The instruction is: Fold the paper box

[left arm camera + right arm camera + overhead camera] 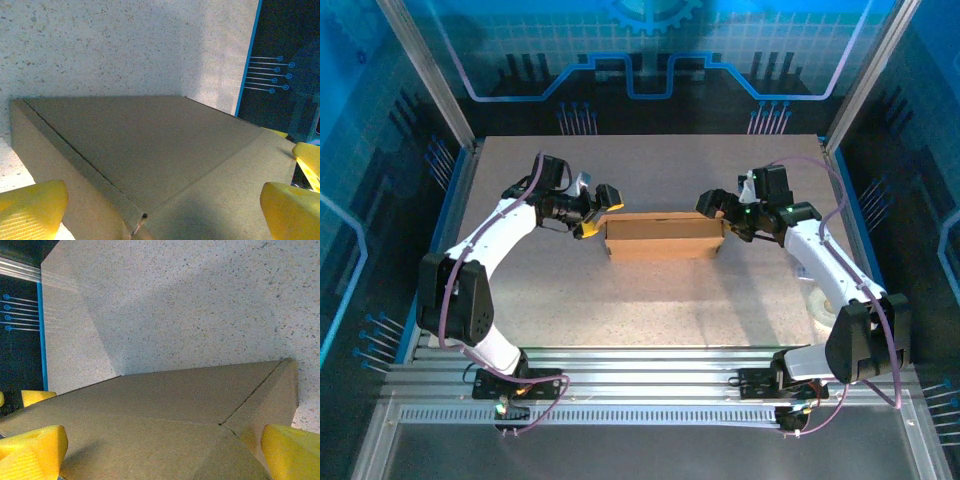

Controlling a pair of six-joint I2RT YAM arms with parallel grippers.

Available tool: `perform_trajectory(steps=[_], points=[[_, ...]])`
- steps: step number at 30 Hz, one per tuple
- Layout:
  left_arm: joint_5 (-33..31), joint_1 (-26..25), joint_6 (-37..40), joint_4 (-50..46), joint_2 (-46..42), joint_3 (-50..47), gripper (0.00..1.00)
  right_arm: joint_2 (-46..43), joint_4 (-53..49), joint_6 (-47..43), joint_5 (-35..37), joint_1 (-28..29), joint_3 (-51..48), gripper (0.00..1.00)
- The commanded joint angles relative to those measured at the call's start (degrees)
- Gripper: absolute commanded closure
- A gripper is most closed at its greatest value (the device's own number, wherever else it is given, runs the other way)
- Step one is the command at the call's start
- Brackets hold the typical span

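Observation:
The paper box [665, 238] is a slim brown carton lying crosswise in the middle of the table, closed, with seams showing at its corners. My left gripper [600, 213] stands open at the box's left end, its yellow fingers [31, 210] spread either side of the cardboard [150, 150]. My right gripper [722, 220] is open at the right end in the same way. In the right wrist view its yellow fingertips [34, 450] flank the box [165, 410], with the gripper [162, 452] over the end panel. In the left wrist view the left gripper [160, 212] is likewise over the box's end.
The speckled grey table [650, 300] has a blue rim at both sides and aluminium rails [640, 365] along the near edge. A pale roundish object [817, 300] lies beside the right arm. Open tabletop stretches in front of and behind the box.

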Motion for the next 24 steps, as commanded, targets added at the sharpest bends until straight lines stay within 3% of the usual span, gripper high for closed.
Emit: perform_trajectory(steps=[1, 24], points=[[1.9, 0.8, 0.8, 0.8, 0.8, 2.8, 0.01, 0.3, 2.7, -0.8, -2.2, -1.4, -1.5, 0.0], [2.3, 1.1, 0.9, 1.3, 2.7, 4.3, 0.01, 0.3, 9.6, 2.2, -9.5, -6.1, -4.2, 0.0]])
